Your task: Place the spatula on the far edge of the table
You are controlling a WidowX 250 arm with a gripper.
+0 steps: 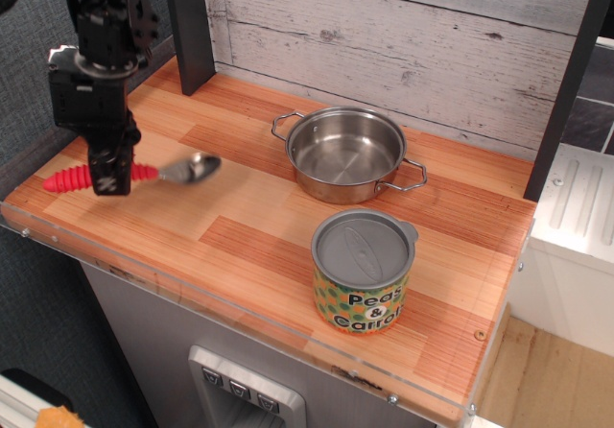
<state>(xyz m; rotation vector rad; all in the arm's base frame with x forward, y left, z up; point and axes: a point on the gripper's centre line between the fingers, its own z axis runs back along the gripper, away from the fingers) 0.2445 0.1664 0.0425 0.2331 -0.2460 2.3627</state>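
The spatula (129,173) is held roughly level above the table (278,226) near its left edge, its red handle pinched between the fingers of the gripper (110,174), the metal bowl pointing right. A steel pot (346,154) stands toward the back edge, a lidded can (364,270) nearer the front edge.

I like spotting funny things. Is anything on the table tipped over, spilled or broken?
Nothing stands out. The pot sits upright and empty, and the can stands upright with its lid on. The spatula isn't lying on the table; the gripper holds it by its red handle.
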